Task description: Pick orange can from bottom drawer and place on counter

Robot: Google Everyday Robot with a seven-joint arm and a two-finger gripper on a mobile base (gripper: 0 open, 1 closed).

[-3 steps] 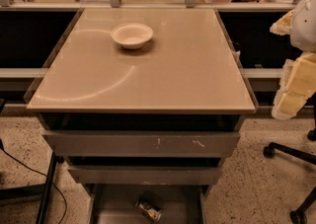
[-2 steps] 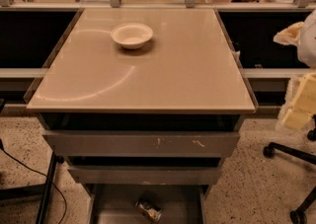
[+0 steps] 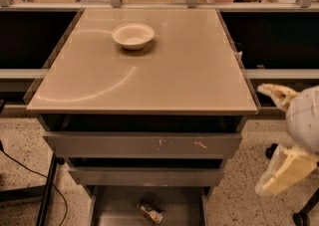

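While the can (image 3: 150, 210) lies in the drawer (image 3: 115, 209) at 6 o'clock, the tool (image 3: 261, 139) hangs at 4 o'clock, spread wide, holding nothing.

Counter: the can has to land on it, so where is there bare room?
The counter is bare across its front half and all down its right side. Only the white bowl takes up space, at the back, left of centre. The pincer hangs open off the front right corner, below counter level.
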